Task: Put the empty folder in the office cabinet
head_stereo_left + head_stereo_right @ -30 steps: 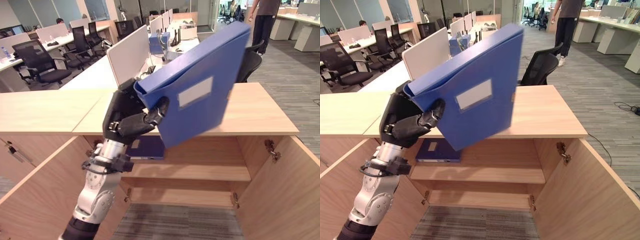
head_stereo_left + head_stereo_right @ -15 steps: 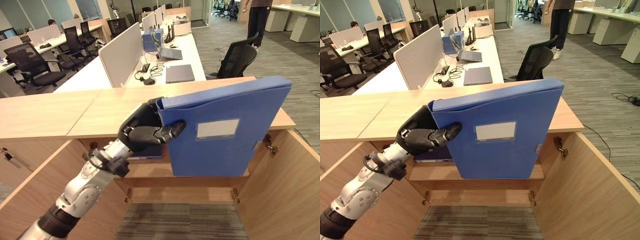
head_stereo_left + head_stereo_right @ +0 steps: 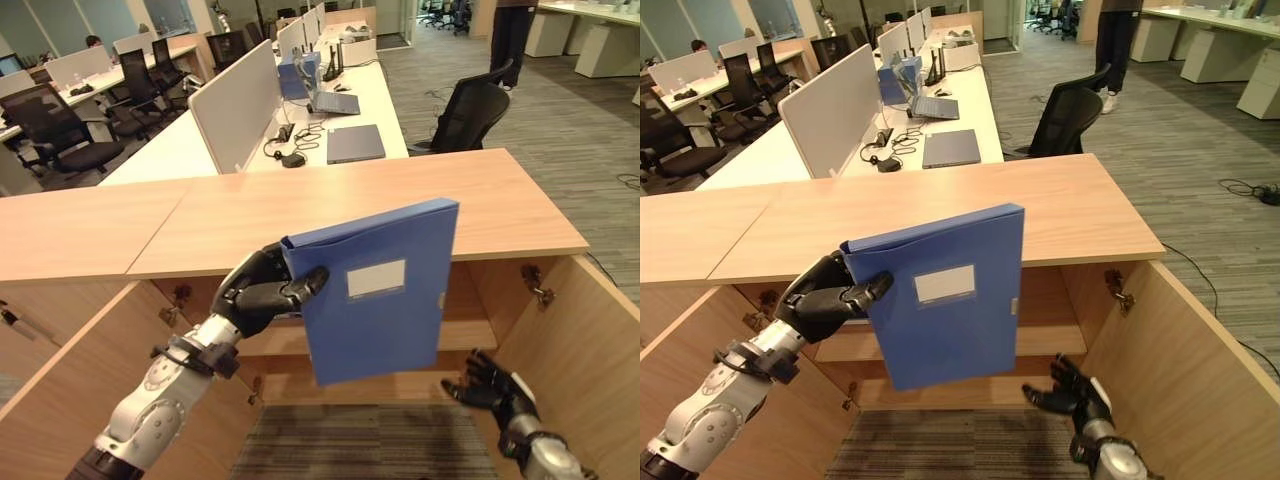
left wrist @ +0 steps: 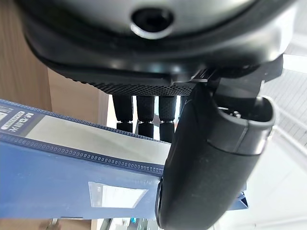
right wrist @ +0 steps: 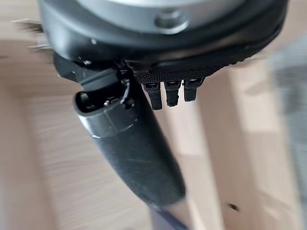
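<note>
My left hand [image 3: 262,294] is shut on the upper left corner of a blue folder [image 3: 385,305] with a white label, thumb on the front and fingers behind. The folder hangs upright, slightly tilted, in front of the open wooden cabinet [image 3: 350,205], covering the middle of its opening and shelf [image 3: 1050,340]. In the left wrist view the thumb [image 4: 211,158] presses on the folder [image 4: 67,182], with the fingers [image 4: 144,110] curled past its edge. My right hand [image 3: 492,384] is low at the right, open with spread fingers, in front of the cabinet's lower compartment and apart from the folder.
Both cabinet doors stand swung out, the left door [image 3: 60,390] and the right door [image 3: 600,340]. Behind the cabinet top are desks with a closed laptop [image 3: 355,143], a black office chair [image 3: 470,108] and a person's legs [image 3: 510,30] far back.
The left hand has carried the folder down and away toward the cabinet opening. The right hand has come into view at the lower right. The camera has shifted a little.
</note>
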